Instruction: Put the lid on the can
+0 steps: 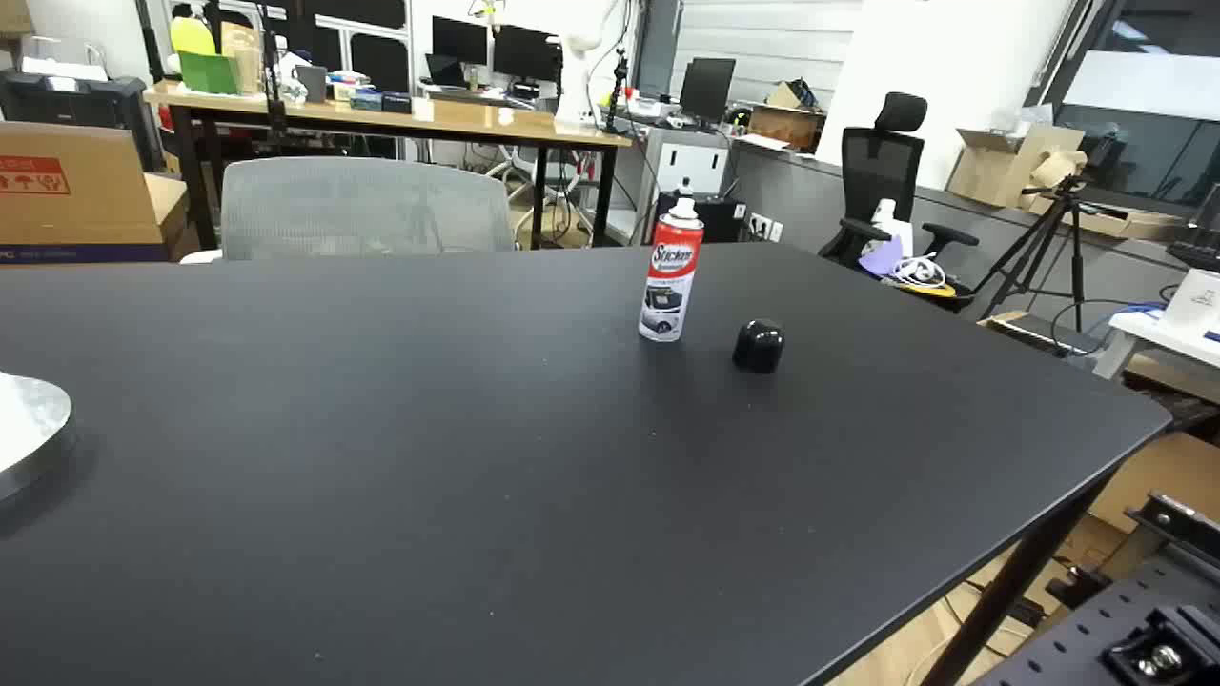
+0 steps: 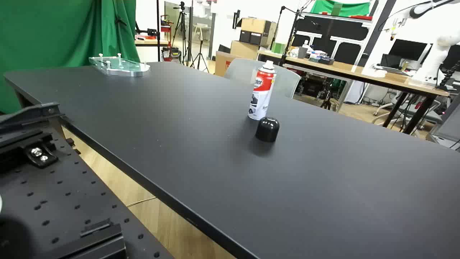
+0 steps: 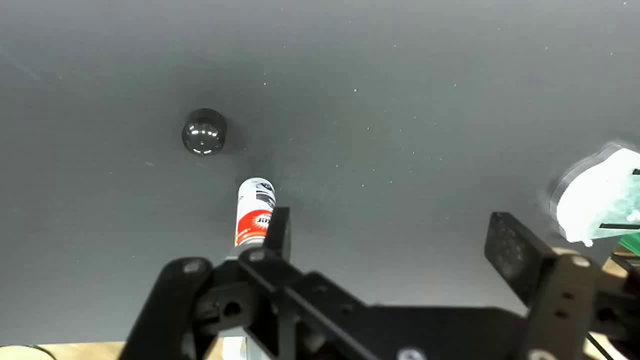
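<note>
The can stands upright on the dark table, with a red and white label and a white nozzle. It also shows in an exterior view and in the wrist view, where a finger hides its top. The lid, a glossy black domed cap, sits on the table dome up, apart from the can. It also shows in an exterior view and in the wrist view. My gripper is open with nothing between its fingers, above the table. It is out of both exterior views.
A clear plate-like fixture with pegs lies on the table, also in the wrist view and at the edge of an exterior view. A grey chair stands behind the table. A perforated black mounting plate adjoins the table edge.
</note>
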